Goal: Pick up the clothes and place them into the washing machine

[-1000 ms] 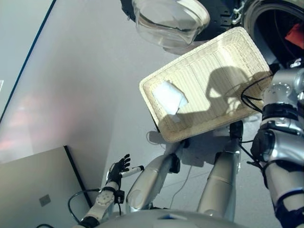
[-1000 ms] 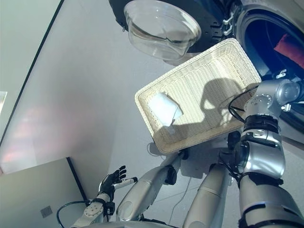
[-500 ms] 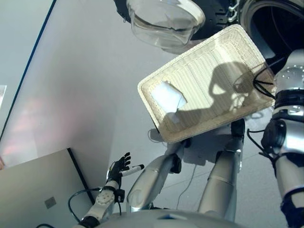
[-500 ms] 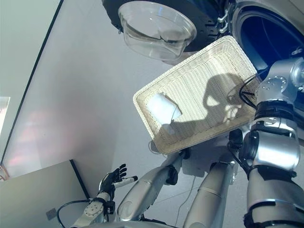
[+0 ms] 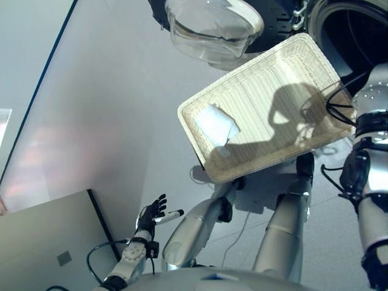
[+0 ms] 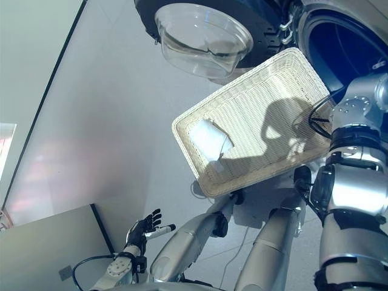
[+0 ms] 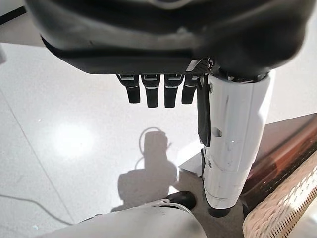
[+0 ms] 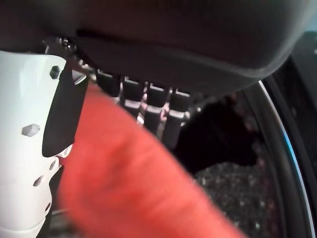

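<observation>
My right arm reaches into the washing machine's drum (image 5: 348,30). In the right wrist view my right hand (image 8: 156,106) has a red cloth (image 8: 124,183) between its white-covered thumb and its fingers, with the dark drum behind it. A white cloth (image 5: 215,124) lies in the near left corner of the wicker basket (image 5: 291,66), which rests beside the machine. My left hand (image 5: 150,217) hangs open and empty low at my left side, with its fingers (image 7: 156,91) straight.
The machine's round glass door (image 5: 212,27) stands open beyond the basket. The dark brown box (image 7: 282,158) under the basket shows in the left wrist view. A grey cabinet (image 5: 42,242) stands at the lower left.
My right arm has gone deeper into the drum. The red cloth that showed in the opening has gone out of sight in the eye views. The left hand has not moved.
</observation>
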Tool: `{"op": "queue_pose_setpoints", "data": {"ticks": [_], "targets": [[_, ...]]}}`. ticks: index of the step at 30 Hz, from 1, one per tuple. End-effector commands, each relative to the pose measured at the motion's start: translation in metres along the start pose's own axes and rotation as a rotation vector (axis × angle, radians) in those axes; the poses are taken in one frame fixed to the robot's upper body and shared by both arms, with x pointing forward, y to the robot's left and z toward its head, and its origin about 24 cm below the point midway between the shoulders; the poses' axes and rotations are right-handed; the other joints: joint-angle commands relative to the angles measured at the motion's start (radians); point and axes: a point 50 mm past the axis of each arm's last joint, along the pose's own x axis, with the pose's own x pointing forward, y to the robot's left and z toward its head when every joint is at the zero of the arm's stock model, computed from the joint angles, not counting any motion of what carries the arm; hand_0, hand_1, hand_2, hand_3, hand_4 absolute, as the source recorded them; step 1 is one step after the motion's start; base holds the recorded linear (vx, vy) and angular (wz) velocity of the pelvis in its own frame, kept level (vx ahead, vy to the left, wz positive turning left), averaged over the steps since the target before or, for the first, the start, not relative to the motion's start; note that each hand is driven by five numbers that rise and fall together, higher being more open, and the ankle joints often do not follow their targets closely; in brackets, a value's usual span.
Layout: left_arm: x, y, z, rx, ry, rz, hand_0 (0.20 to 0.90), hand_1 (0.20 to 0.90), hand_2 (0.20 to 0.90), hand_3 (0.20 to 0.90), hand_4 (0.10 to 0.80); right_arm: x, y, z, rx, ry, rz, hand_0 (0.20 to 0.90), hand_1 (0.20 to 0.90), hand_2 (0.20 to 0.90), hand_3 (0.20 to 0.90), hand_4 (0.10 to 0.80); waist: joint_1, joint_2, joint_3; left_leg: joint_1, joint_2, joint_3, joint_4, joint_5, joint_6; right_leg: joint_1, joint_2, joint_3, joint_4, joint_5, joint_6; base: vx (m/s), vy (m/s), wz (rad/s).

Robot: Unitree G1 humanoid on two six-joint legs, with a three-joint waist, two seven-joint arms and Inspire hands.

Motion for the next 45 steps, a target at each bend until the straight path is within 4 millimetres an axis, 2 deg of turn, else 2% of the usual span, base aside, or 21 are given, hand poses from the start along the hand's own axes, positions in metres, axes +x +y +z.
{"op": "queue_pose_setpoints", "data": {"ticks": [1, 3, 4, 5, 7, 9, 12, 16, 26, 28, 30, 36, 38, 39, 40, 45], "targets": [[-0.008, 0.025, -0.012, 0.006, 0.030, 0.101, 0.900, 0.900, 0.900, 0.900, 0.800, 0.005, 0.069, 0.126, 0.098, -0.406, 0.238, 0.900, 0.900, 0.900, 0.900, 0.800, -0.005, 0.057, -0.092, -0.049, 0.047, -0.092, 0.085, -0.061, -0.124, 0.116, 0.096, -0.114, 0.031, -0.093, -0.122, 0.000, 0.000, 0.00], [-0.009, 0.025, -0.016, 0.014, 0.049, 0.100, 0.900, 0.900, 0.900, 0.900, 0.800, 0.012, 0.062, 0.124, 0.064, -0.383, 0.175, 0.900, 0.900, 0.900, 0.900, 0.800, -0.002, 0.055, -0.100, -0.044, 0.046, -0.095, 0.084, -0.070, -0.126, 0.123, 0.094, -0.115, 0.029, -0.104, -0.122, 0.018, 0.003, 0.01], [-0.010, 0.026, -0.017, 0.021, 0.056, 0.104, 0.900, 0.900, 0.900, 0.900, 0.800, 0.022, 0.052, 0.124, 0.022, -0.360, 0.088, 0.900, 0.900, 0.900, 0.900, 0.800, 0.001, 0.053, -0.106, -0.042, 0.045, -0.096, 0.083, -0.070, -0.127, 0.127, 0.094, -0.117, 0.027, -0.103, -0.123, 0.000, 0.000, 0.00], [-0.010, 0.025, -0.018, 0.032, 0.060, 0.096, 0.900, 0.900, 0.900, 0.900, 0.800, 0.023, 0.052, 0.127, 0.080, -0.336, 0.060, 0.900, 0.900, 0.900, 0.900, 0.800, 0.003, 0.056, -0.111, -0.042, 0.046, -0.096, 0.080, -0.069, -0.128, 0.129, 0.095, -0.116, 0.024, -0.104, -0.123, 0.016, 0.017, 0.03], [-0.010, 0.025, -0.019, 0.028, 0.066, 0.104, 0.900, 0.900, 0.900, 0.900, 0.800, 0.021, 0.061, 0.126, 0.049, -0.316, 0.095, 0.900, 0.900, 0.900, 0.900, 0.800, 0.001, 0.058, -0.110, -0.044, 0.049, -0.094, 0.078, -0.059, -0.129, 0.127, 0.097, -0.116, 0.017, -0.091, -0.124, -0.004, 0.013, 0.07], [-0.011, 0.025, -0.024, 0.022, 0.094, 0.108, 0.900, 0.900, 0.900, 0.900, 0.800, 0.024, 0.058, 0.124, 0.042, -0.285, 0.068, 0.900, 0.900, 0.900, 0.900, 0.800, -0.002, 0.055, -0.115, -0.039, 0.048, -0.095, 0.077, -0.067, -0.130, 0.131, 0.098, -0.116, 0.019, -0.102, -0.126, 0.009, 0.013, 0.05], [-0.012, 0.024, -0.028, -0.001, 0.121, 0.119, 0.900, 0.900, 0.900, 0.900, 0.800, 0.020, 0.065, 0.121, 0.048, -0.270, 0.098, 0.900, 0.900, 0.900, 0.900, 0.800, -0.009, 0.051, -0.112, -0.041, 0.050, -0.091, 0.075, -0.065, -0.130, 0.130, 0.103, -0.115, 0.015, -0.096, -0.128, 0.000, 0.000, 0.00], [-0.012, 0.021, -0.032, -0.028, 0.142, 0.120, 0.900, 0.900, 0.900, 0.900, 0.800, 0.019, 0.063, 0.109, 0.040, -0.235, 0.094, 0.900, 0.900, 0.900, 0.900, 0.800, -0.016, 0.047, -0.106, -0.044, 0.054, -0.088, 0.076, -0.057, -0.130, 0.130, 0.108, -0.112, 0.008, -0.085, -0.131, -0.008, 0.005, 0.00], [-0.015, 0.023, -0.039, -0.042, 0.176, 0.134, 0.900, 0.900, 0.900, 0.900, 0.800, 0.016, 0.062, 0.099, 0.050, -0.214, 0.096, 0.900, 0.900, 0.900, 0.900, 0.800, -0.021, 0.037, -0.108, -0.036, 0.055, -0.090, 0.076, -0.064, -0.130, 0.146, 0.111, -0.112, 0.000, -0.092, -0.133, -0.003, 0.002, 0.00], [-0.016, 0.023, -0.040, -0.050, 0.177, 0.136, 0.900, 0.900, 0.900, 0.900, 0.800, 0.014, 0.061, 0.092, 0.030, -0.202, 0.106, 0.900, 0.900, 0.900, 0.900, 0.800, -0.023, 0.033, -0.104, -0.040, 0.059, -0.088, 0.078, -0.056, -0.129, 0.144, 0.115, -0.112, -0.004, -0.079, -0.134, -0.024, 0.005, 0.00], [-0.015, 0.023, -0.039, -0.051, 0.174, 0.136, 0.900, 0.900, 0.900, 0.900, 0.800, 0.011, 0.059, 0.076, -0.039, -0.185, 0.126, 0.900, 0.900, 0.900, 0.900, 0.800, -0.025, 0.026, -0.096, -0.041, 0.060, -0.087, 0.081, -0.055, -0.128, 0.146, 0.117, -0.111, -0.006, -0.076, -0.134, 0.000, 0.000, 0.00], [-0.012, 0.026, -0.031, -0.077, 0.137, 0.153, 0.900, 0.900, 0.900, 0.900, 0.800, -0.015, 0.035, -0.005, -0.183, -0.023, 0.180, 0.900, 0.900, 0.900, 0.900, 0.800, -0.044, -0.027, -0.045, -0.050, 0.074, -0.083, 0.107, -0.063, -0.124, 0.153, 0.133, -0.114, -0.016, -0.071, -0.138, -0.050, -0.050, -0.05], [-0.011, 0.028, -0.030, -0.082, 0.135, 0.163, 0.900, 0.900, 0.900, 0.900, 0.800, -0.026, 0.021, -0.032, -0.231, 0.041, 0.204, 0.900, 0.900, 0.900, 0.900, 0.800, -0.046, -0.047, -0.030, -0.055, 0.080, -0.087, 0.114, -0.060, -0.123, 0.153, 0.137, -0.121, -0.016, -0.069, -0.141, -0.065, -0.087, -0.10], [-0.011, 0.028, -0.029, -0.073, 0.131, 0.158, 0.900, 0.900, 0.900, 0.900, 0.800, -0.023, 0.009, -0.041, -0.284, 0.076, 0.198, 0.900, 0.900, 0.900, 0.900, 0.800, -0.046, -0.056, -0.024, -0.057, 0.083, -0.092, 0.119, -0.060, -0.124, 0.154, 0.137, -0.128, -0.013, -0.070, -0.142, -0.076, -0.107, 0.00], [-0.011, 0.032, -0.029, -0.066, 0.130, 0.168, 0.900, 0.900, 0.900, 0.900, 0.800, -0.028, -0.002, -0.058, -0.321, 0.137, 0.197, 0.900, 0.900, 0.900, 0.900, 0.800, -0.040, -0.071, -0.015, -0.066, 0.085, -0.099, 0.127, -0.057, -0.123, 0.151, 0.139, -0.138, -0.009, -0.069, -0.145, -0.065, -0.091, 0.10], [-0.012, 0.044, -0.028, -0.050, 0.123, 0.204, 0.900, 0.900, 0.900, 0.900, 0.800, -0.040, -0.020, -0.082, -0.380, 0.222, 0.232, 0.900, 0.900, 0.900, 0.900, 0.800, -0.032, -0.105, 0.003, -0.080, 0.092, -0.112, 0.140, -0.052, -0.126, 0.151, 0.140, -0.153, -0.010, -0.062, -0.147, -0.038, -0.037, 0.10]]}}
